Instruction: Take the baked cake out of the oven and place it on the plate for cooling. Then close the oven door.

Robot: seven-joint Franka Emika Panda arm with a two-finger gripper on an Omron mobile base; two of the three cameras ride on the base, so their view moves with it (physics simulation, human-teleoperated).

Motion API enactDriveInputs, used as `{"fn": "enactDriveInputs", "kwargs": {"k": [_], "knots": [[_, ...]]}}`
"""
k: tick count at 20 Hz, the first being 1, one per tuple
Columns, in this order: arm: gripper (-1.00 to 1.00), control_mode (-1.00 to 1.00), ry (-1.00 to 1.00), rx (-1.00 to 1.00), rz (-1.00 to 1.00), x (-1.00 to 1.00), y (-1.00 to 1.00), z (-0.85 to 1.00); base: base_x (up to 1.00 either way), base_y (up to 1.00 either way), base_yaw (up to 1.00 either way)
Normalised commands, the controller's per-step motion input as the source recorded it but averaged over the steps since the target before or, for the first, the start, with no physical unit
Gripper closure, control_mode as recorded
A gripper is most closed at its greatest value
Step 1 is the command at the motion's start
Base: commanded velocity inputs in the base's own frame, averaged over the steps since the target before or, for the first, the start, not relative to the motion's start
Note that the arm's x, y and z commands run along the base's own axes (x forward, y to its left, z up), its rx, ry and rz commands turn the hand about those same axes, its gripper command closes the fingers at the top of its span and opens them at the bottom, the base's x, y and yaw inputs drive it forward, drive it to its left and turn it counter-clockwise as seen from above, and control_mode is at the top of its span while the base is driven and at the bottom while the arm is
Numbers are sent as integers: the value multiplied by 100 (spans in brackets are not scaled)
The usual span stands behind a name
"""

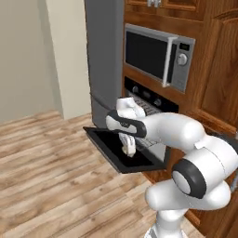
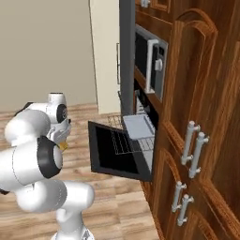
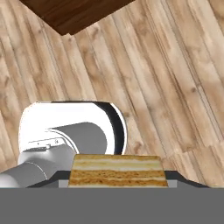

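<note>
On the left, we saw the end effector [image 3: 117, 186] clenched on the baked cake [image 3: 117, 171], a layered tan slice held between the finger tips over the wooden floor [image 3: 175, 78], outside the oven [image 2: 140, 123]. To the right, the oven door [image 2: 112, 152] hung open and flat, with the pale tray [image 2: 138, 126] resting on the pulled-out rack. In our judgement, we needed to keep the grip steady and the slice level while carrying it to the plate, turning slowly and well apart from the door edge.

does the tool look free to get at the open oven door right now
Probably not yet: the tool is shut on the baked cake. The oven door itself hangs open with the arm and cake before it.
</note>
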Motion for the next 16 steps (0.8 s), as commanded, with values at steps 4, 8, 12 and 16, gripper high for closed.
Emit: {"fn": "enactDriveInputs", "kwargs": {"k": [4,8,12,16], "knots": [[100,100,0,0,0,0,0,0,-34,22,84],[100,100,0,0,0,0,0,0,-22,17,80],[100,100,0,0,0,0,0,0,-5,15,74],[100,100,0,0,0,0,0,0,0,17,70]]}}
